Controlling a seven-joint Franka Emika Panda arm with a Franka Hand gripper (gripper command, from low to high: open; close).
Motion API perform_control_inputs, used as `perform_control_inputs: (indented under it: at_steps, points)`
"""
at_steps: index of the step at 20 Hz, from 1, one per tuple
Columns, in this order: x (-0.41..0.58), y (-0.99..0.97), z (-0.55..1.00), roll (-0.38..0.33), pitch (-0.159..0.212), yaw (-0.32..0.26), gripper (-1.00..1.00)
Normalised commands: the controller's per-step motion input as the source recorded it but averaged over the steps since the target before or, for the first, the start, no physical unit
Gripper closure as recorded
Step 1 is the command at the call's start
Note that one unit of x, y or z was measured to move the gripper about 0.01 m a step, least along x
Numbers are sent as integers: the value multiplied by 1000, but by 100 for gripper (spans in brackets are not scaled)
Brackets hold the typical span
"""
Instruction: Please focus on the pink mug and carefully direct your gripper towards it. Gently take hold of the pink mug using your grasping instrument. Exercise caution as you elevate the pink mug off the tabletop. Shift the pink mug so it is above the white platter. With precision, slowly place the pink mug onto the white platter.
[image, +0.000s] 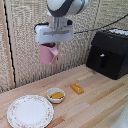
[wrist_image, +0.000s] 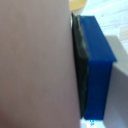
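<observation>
The pink mug (image: 48, 55) hangs in the air, tilted, held by my gripper (image: 51, 46), well above the wooden table. The gripper's white boxy hand is shut on the mug's wall. In the wrist view the pink mug wall (wrist_image: 35, 65) fills most of the picture, pressed against a blue finger pad (wrist_image: 97, 70). The white platter (image: 30, 111) with a speckled rim lies flat on the table at the exterior view's lower left, below the mug and a little to the exterior view's left of it.
A small white bowl (image: 56, 95) with orange contents sits just right of the platter. An orange block (image: 76, 88) lies on the table. A black appliance (image: 108, 52) stands at the exterior view's right. A woven wall panel is behind.
</observation>
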Motion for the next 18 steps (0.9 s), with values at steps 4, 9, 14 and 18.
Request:
perform_control_inputs:
  at_steps: [4,9,14,18]
  points:
    - [-249,713,-108,5,0,63,100]
    - [-200,593,-249,0,0,112,100]
    - [-84,503,-362,0,0,143,100]
    - [-41,464,-420,0,0,142,100]
